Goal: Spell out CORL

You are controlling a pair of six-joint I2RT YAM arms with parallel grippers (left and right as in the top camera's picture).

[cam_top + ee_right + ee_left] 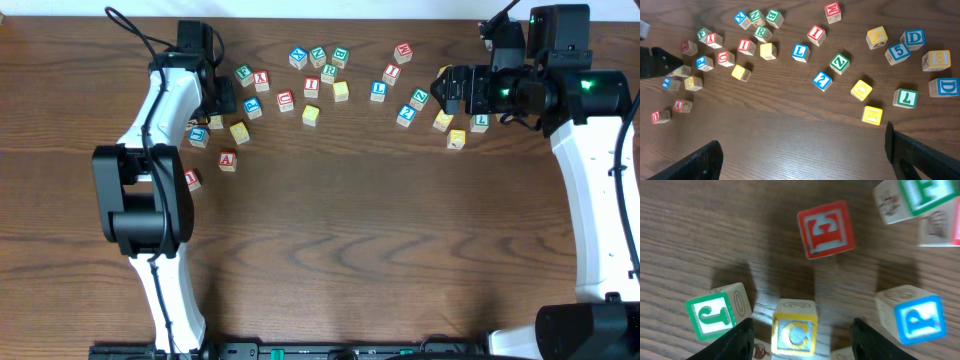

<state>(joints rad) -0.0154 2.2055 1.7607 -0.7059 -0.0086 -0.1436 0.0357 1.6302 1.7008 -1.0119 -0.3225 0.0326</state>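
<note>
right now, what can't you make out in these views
overhead: the left arm partly hides a pale cube.
left wrist: the bottom edge cuts off the fingers flanking the yellow C cube; the top edge crops a green-lettered cube.
right wrist: the far-left blue cube is too small to read.

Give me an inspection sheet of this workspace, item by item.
Surface: wood-grain table; cubes scattered across its far half.
Job's things: yellow C cube stands between the jaws of the left gripper; green R cube and blue L cube lie loose in the far row; which cube bears O cannot be told.
Clutter: many other letter and number cubes, among them a red E cube and a green J cube.
Grippers: left gripper open, straddling the C cube without touching it; right gripper open, holding nothing.
Cables: black cable loops at the far left, off the cubes.
Surroundings: nothing seen.
</note>
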